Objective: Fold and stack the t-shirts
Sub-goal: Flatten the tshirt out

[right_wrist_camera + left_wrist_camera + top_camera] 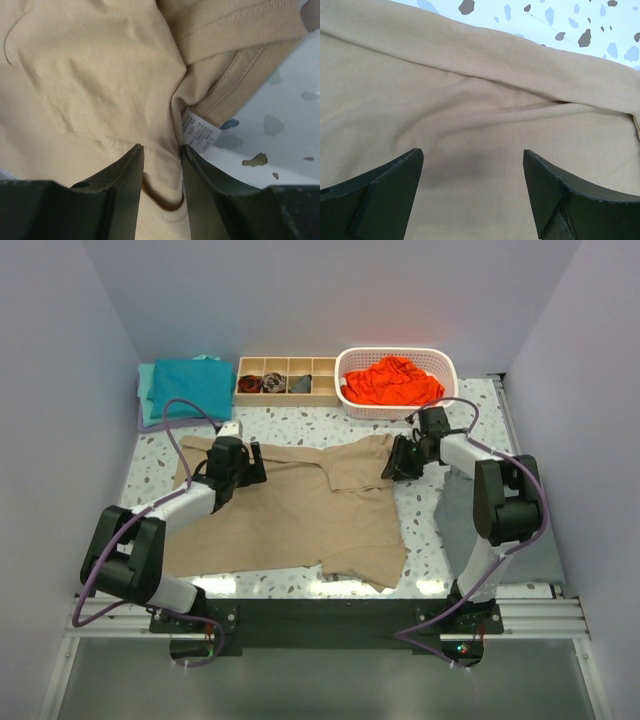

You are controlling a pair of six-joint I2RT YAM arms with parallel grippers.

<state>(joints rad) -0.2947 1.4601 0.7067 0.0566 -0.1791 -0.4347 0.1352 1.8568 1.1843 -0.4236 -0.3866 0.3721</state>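
Tan t-shirt point(290, 515) — collar partly under right gripper point(160, 150)

A small white label point(200, 131) sewn into the tan shirt point(100, 75) near its seam carries several lines of fine dark print. The print is too small and blurred to read. No other text, brand or number can be read.

A white tabletop point(300, 425) flecked with grey and brown chips fills the middle. Plain pale lavender walls close it in: back wall point(330, 290) at 12 o'clock, side walls at 9 o'clock point(60, 390) and 3 o'clock point(590, 390). A metal rail point(540, 618) runs along 6 o'clock. Overhead light glares on the near edge.
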